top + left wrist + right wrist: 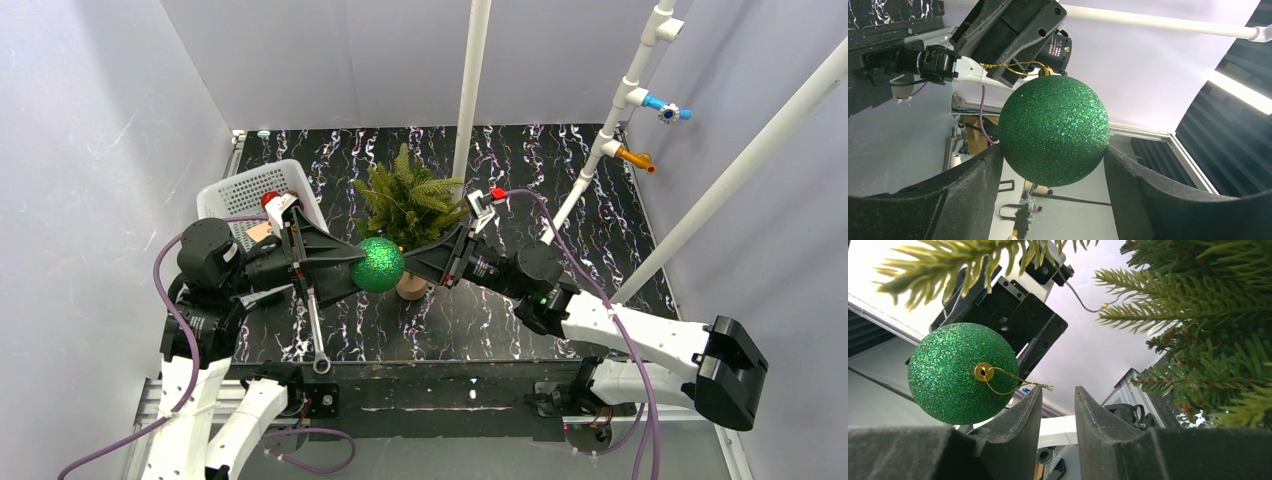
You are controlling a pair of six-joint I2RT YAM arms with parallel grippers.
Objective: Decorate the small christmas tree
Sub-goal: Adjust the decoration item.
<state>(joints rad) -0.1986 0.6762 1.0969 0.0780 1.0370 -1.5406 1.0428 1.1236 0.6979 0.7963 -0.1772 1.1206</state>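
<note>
Green glitter bauble point(1054, 130) clamped in my left gripper point(364, 268); right gripper point(1058, 392) half-spread, gold loop point(1013, 382) unpinched; small christmas tree point(408, 200) at 12 o'clock of bauble. Risk: release before pinch, bauble drops.

Left tool point(1054, 161) gripping; right tool point(1058, 401) part-open, tips facing.

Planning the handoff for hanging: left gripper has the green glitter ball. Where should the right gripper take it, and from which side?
Take the gold cord loop at the cap, not the green ball itself: the left gripper clamps its sides. The loop sticks out toward the right gripper, open just beside it, so come straight in from the right, beside the small christmas tree.
</note>
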